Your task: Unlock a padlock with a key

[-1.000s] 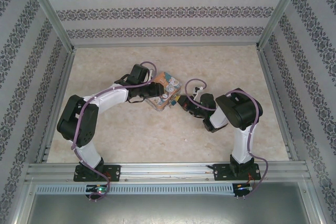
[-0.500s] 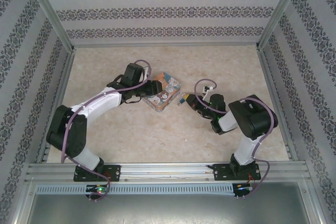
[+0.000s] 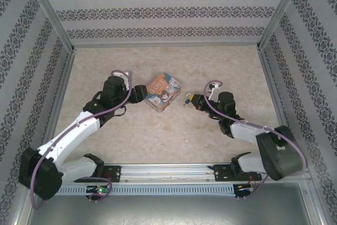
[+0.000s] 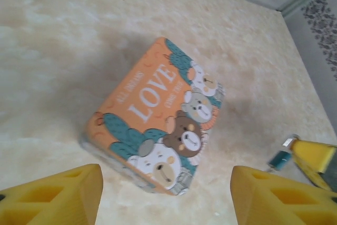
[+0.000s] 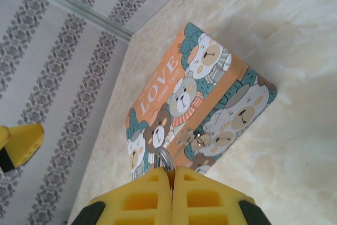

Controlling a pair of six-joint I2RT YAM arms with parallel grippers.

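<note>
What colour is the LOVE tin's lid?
Orange tin with teal patches and cartoon bears; clearest in the left wrist view.

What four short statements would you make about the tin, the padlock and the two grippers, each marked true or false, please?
1. The tin lies on the table with its LOVE side up. True.
2. The left gripper is clamped on the tin. False: its fingers stand wide apart and grip nothing.
3. The right gripper is shut on the padlock. True.
4. The padlock hangs on the tin. False: it is held beside the tin, with a gap between them.
</note>
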